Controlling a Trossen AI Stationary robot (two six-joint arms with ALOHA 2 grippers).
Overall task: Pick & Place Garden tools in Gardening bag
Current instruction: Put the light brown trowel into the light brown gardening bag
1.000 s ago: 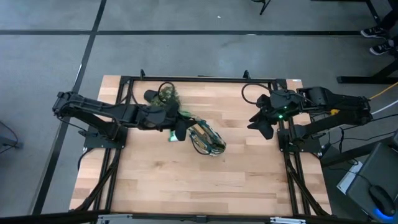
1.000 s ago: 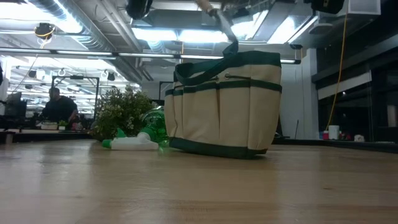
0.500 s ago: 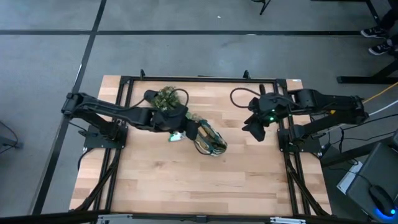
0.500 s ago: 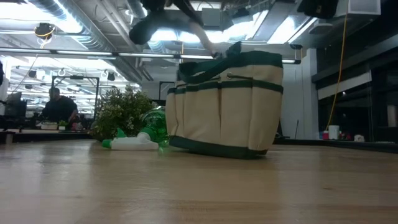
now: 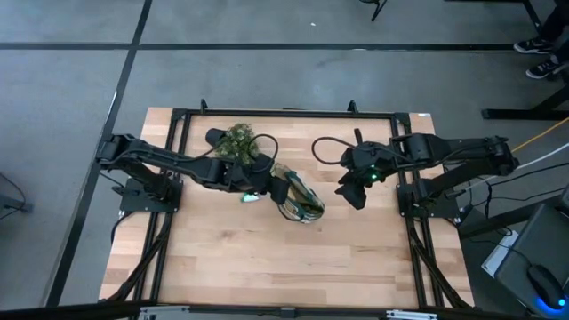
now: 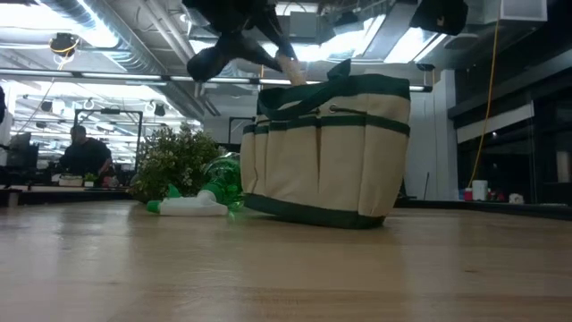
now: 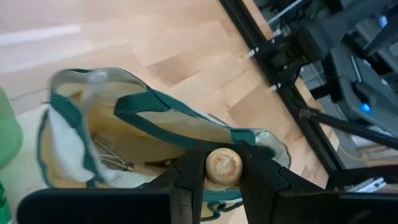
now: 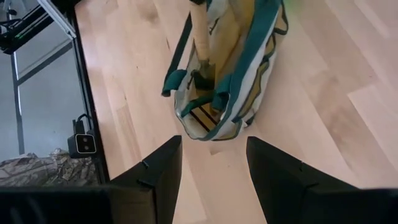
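Observation:
The beige gardening bag (image 5: pixel 299 197) with green trim stands upright on the table, also in the low view (image 6: pixel 326 148). My left gripper (image 5: pixel 269 184) is over its opening, shut on the wooden-handled tool (image 8: pixel 200 31). The tool's metal part (image 8: pixel 203 78) is inside the bag. A dark tool (image 7: pixel 115 158) lies in the bag. The green-and-white plastic piece (image 6: pixel 189 206) lies on the table beside the bag. My right gripper (image 5: pixel 351 194) is open and empty, to the right of the bag. My left gripper (image 7: pixel 224 163) pinches the wooden handle's round free end (image 7: pixel 224 167) between its two fingers. The fingers slant down from the table's left and lie along the handle. The tool hangs tilted, handle up (image 6: pixel 290 67), its metal end down inside the bag's opening.
A bushy green plant in a black pot (image 5: pixel 238 138) lies on its side just behind the bag, close to the left arm. Bare wooden tabletop (image 5: pixel 267 258) lies toward the near edge. A black frame rail (image 5: pixel 284 113) runs around the table.
My left gripper has gone down and toward the bag, tipping the wooden-handled tool from above the bag into its opening, metal end first. My right gripper has moved toward the table's left, closer to the bag, still open.

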